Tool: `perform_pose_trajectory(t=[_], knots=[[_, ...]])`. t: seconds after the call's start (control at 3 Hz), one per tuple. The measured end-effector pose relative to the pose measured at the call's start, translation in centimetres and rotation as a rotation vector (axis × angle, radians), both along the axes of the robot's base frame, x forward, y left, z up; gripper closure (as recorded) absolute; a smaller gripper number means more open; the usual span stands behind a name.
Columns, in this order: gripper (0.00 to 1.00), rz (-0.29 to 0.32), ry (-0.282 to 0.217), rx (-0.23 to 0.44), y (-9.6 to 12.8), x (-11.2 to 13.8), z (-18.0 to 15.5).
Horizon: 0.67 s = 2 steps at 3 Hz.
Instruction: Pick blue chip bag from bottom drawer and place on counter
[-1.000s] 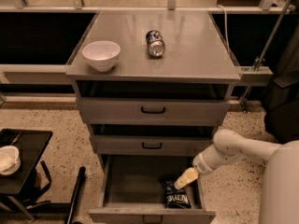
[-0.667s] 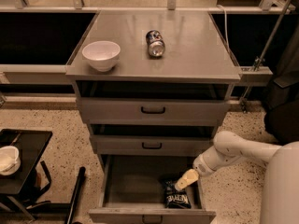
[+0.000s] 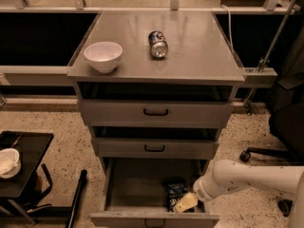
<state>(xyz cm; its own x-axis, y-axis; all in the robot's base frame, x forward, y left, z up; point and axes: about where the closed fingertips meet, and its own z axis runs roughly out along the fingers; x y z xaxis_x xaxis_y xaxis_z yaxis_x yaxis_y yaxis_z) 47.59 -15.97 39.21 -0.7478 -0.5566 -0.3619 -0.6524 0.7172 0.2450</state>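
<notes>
The bottom drawer [image 3: 142, 184] stands pulled open at the foot of the grey cabinet. The blue chip bag [image 3: 175, 192] lies on the drawer floor near its front right corner. My gripper [image 3: 185, 202] reaches in from the right on a white arm and is down inside the drawer, at the bag's front right edge and overlapping it. The counter [image 3: 190, 56] is the flat grey top of the cabinet above.
A white bowl [image 3: 103, 56] and a blue soda can [image 3: 157, 43] lying on its side sit on the counter. The two upper drawers are closed. A small black side table [image 3: 21, 160] with a white bowl [image 3: 8, 163] stands at the left. An office chair base [image 3: 266, 156] is at the right.
My gripper has moved lower into the drawer and closer to the blue chip bag. The bag has not visibly moved.
</notes>
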Motion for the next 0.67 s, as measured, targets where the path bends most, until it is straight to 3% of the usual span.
perform_pose_trajectory(t=[0.67], knots=[[0.00,0.014,0.018,-0.009,-0.5,-0.1,-1.4]])
